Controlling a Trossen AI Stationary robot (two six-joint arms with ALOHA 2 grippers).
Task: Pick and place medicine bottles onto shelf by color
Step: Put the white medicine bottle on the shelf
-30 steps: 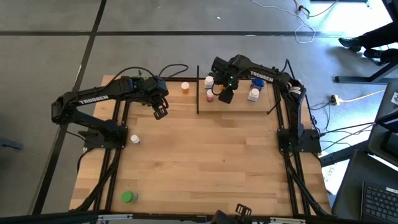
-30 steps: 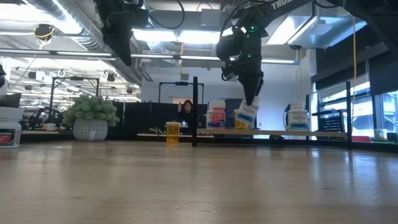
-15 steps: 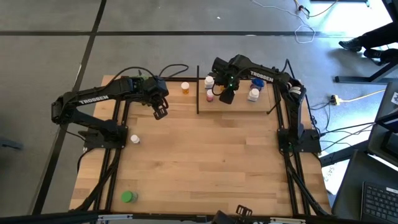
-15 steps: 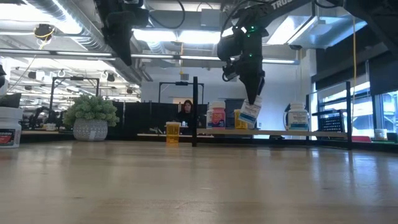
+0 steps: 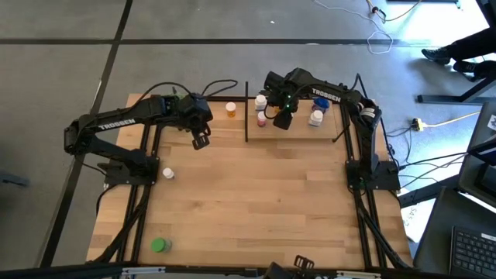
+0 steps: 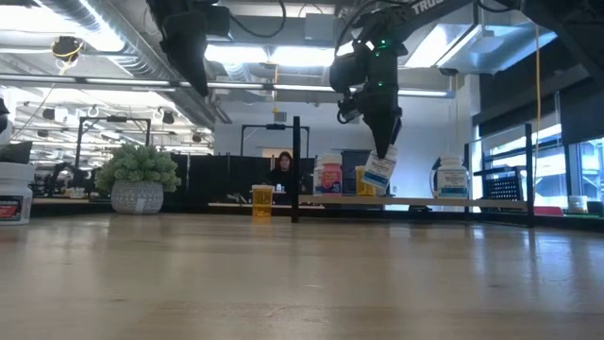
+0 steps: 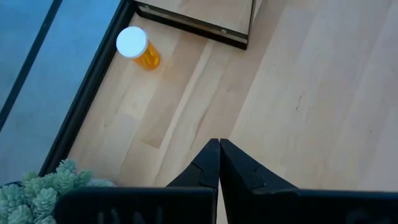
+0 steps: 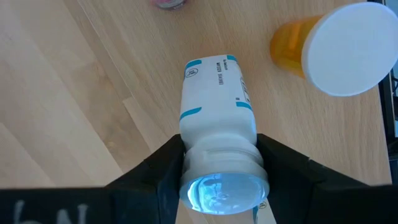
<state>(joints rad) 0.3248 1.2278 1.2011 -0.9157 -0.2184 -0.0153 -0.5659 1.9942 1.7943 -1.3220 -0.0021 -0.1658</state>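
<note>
Clamped on a white bottle with blue label marks point(image 8: 214, 118), the right claw point(image 8: 217, 168) hangs above the shelf point(image 5: 329, 124) at the far side of the surface point(image 5: 256, 201). Its two dark fingers point(image 8: 158, 171) press the bottle just below the cap end, and the bottle hangs tilted, clear of the shelf board, as the low view shows point(image 6: 379, 172).

Under it on the shelf stand an orange bottle with a white cap point(image 8: 333, 46), a pink-red bottle point(image 6: 328, 176) nearer the shelf's left posts, and a white bottle with a white cap point(image 6: 452, 177) toward the right end.

Off to the left, the left claw point(image 7: 219, 163) hovers over bare wood with its fingers pressed together and nothing between them. Another orange bottle with a white cap point(image 5: 231, 109) stands on the surface just outside the shelf's left edge, near that claw.

A small white bottle point(image 5: 168, 174) sits beside the left arm's base, and a green bottle point(image 5: 159, 246) lies near the front left corner. A bushy green plant point(image 6: 138, 170) stands at the far left edge.
</note>
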